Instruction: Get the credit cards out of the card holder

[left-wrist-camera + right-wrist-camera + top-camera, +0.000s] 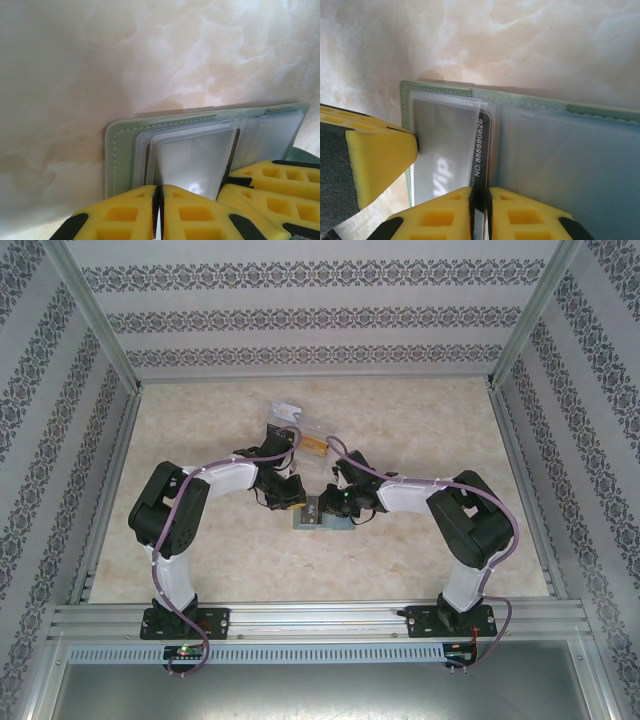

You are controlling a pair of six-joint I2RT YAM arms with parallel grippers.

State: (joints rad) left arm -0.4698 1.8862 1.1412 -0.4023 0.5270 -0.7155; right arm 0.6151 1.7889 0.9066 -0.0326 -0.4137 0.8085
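The pale grey-green card holder [322,523] lies open on the marble table between my two grippers. My left gripper [160,189] is closing on the edge of a clear sleeve of the card holder [112,160]. My right gripper [480,192] is partly open around a dark credit card [483,145] printed with a white number. The card stands partly out of its sleeve, near the fold of the card holder [440,91]. The card's dark edge [235,145] shows beside the right gripper's fingers [272,182]. The left gripper's finger [375,155] rests at the holder's left side.
A clear plastic compartment box [288,425] stands just behind the grippers, with a gold-orange card [315,446] in it. Patterned walls and metal posts close in the table on three sides. An aluminium rail [320,615] runs along the near edge.
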